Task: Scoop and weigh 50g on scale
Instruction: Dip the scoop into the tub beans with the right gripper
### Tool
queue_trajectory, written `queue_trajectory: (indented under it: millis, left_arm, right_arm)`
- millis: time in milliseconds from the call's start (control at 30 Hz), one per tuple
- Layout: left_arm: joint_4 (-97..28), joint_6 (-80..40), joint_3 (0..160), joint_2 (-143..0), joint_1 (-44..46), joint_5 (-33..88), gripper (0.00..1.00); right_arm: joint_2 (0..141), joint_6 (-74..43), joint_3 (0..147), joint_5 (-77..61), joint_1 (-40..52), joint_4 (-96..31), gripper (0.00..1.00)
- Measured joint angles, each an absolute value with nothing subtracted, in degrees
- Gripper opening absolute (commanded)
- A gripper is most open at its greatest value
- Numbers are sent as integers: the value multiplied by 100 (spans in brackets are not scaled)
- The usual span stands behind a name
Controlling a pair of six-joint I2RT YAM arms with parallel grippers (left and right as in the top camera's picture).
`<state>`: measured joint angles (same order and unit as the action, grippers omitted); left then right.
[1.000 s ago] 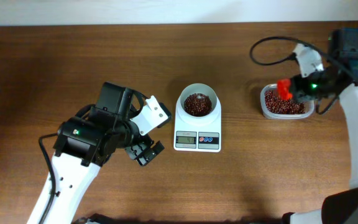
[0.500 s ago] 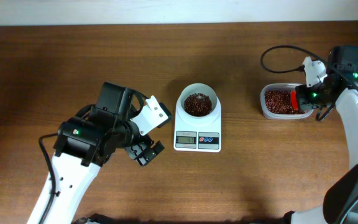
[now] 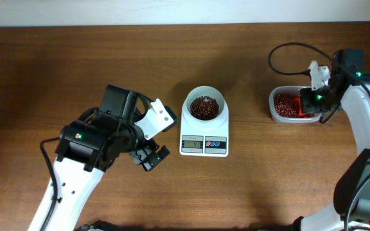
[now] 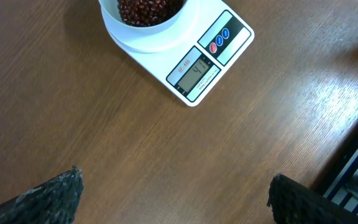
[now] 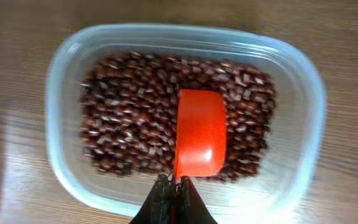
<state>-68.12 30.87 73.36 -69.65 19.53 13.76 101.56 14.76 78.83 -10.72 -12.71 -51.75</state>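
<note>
Two claws | left claw (image 4: pixel 173 205) spread wide, empty | right claw (image 5: pixel 174 193) pinched tight on red scoop (image 5: pixel 201 140) over bean tub (image 5: pixel 61 81)

the scale (image 3: pixel 203 145) stands on the counter (image 3: pixel 76 64), beans (image 3: pixel 204 107) in its bowl (image 3: pixel 191 102); right hand (image 3: pixel 308 102) holds a red scoop (image 3: pixel 299 102) in the bean tub (image 3: pixel 280 106); left hand (image 3: pixel 150 157) spread.

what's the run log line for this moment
right gripper: shut on red scoop, in bean tub | left gripper: open, empty, beside scale | scale: beans in bowl
</note>
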Motion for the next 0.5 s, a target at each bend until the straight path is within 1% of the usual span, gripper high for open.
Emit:
queue_trajectory:
  millis: [100,300,367,500]
  left_arm:
    - [-6810,3087,7336,-6965,1953,1376,99]
    - [-6812,3087,7336,-6965,1953,1376,99]
    - [-6812,3087,7336,-6965,1953,1376,99]
    - [-6812,3087,7336,-6965,1953,1376,99]
  right_arm:
    - [10156,1382,7883,-1564,-1271,-5175,4]
    - [10156,1142,7883,-1774,-1330,-5175,4]
    - [10160,976,7883,-1907,-1483,-5142,4]
    - [10409,854,7883,-2602,-2082,-5133,4]
